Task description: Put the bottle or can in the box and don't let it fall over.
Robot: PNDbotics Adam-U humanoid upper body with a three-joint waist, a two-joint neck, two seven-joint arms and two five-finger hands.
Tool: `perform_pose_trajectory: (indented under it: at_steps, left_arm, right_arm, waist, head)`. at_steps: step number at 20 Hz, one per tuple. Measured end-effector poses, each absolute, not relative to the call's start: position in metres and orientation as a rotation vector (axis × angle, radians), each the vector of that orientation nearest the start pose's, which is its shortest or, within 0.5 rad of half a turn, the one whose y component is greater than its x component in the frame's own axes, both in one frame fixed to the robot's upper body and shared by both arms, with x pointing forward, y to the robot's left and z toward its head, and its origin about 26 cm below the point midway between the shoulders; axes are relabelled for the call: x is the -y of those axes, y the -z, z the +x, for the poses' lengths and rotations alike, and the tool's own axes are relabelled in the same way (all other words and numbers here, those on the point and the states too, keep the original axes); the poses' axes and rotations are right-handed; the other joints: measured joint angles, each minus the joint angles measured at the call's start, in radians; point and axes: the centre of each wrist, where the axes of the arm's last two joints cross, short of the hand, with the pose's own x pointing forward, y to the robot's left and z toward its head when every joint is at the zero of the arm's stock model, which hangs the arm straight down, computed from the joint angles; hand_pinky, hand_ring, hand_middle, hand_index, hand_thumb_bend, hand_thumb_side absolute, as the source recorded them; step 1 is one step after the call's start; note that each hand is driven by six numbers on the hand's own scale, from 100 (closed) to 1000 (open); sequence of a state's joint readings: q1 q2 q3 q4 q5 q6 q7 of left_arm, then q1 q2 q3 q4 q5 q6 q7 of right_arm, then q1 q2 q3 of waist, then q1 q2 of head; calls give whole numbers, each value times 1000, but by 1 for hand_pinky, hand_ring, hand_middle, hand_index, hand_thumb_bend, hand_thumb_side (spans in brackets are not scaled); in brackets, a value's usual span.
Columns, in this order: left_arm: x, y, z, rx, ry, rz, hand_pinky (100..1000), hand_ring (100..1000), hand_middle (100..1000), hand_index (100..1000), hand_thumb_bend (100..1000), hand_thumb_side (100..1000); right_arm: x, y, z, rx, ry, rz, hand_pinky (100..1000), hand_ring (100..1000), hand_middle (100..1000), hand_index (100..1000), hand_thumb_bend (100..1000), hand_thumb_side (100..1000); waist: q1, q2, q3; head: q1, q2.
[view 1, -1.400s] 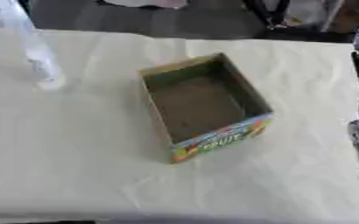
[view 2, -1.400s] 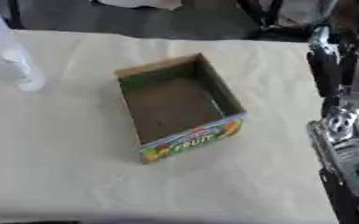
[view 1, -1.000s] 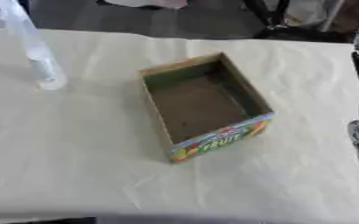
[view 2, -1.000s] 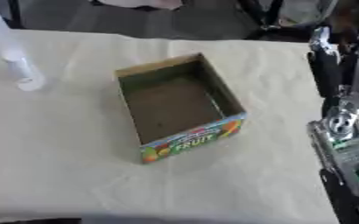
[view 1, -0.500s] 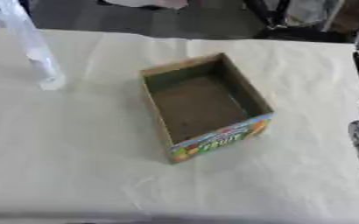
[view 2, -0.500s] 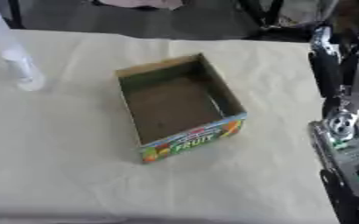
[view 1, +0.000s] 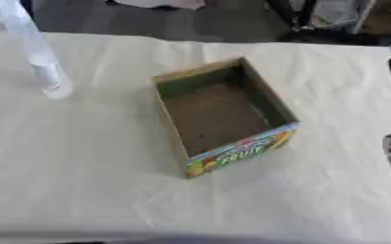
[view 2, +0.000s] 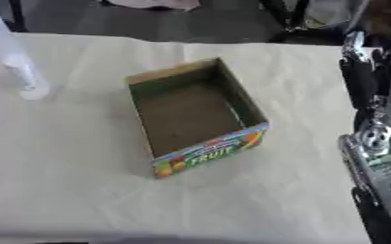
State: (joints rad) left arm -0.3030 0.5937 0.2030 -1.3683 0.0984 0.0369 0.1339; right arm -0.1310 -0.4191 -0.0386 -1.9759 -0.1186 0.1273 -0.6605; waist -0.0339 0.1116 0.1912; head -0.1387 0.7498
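Note:
A clear plastic bottle stands tilted at the table's far left, its base on the cloth and its top cut off by the view's upper edge. What holds it up there is hidden. An open cardboard box with a colourful "FRUIT" front sits in the middle of the table, and nothing is inside it. My right hand shows at the right edge, well apart from the box, its black fingers straight and pointing up, holding nothing. My left hand shows in no view.
A cream cloth covers the table, with bare room all round the box. Beyond the far edge is a dark floor with black stands. My right arm's silver wrist fills the lower right.

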Motion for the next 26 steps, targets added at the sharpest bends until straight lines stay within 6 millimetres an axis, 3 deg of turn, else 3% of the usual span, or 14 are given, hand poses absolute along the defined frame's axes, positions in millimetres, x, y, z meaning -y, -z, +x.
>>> perform_pose_trajectory:
  at_steps: [11,19,26]
  left_arm:
    - [-427,-119,375,1652,163,537,1000,834,885,859,629,404]
    - [-425,-121,392,1636,183,546,1000,837,892,858,637,397]
    - [-417,-139,411,1686,239,525,1000,839,894,859,643,395]
  right_arm:
    - [298,-163,284,2007,337,-589,1000,1000,1000,1000,100,523]
    - [295,-164,285,2012,340,-571,1000,1000,1000,1000,100,523]
    - [290,-167,288,2028,337,-542,1000,1000,1000,1000,100,523]
  waist:
    - [-7,8,-8]
    - [-12,31,-16]
    - [-30,61,-31]
  head:
    - [18,-15]
    - [32,-25]
    - [47,-59]
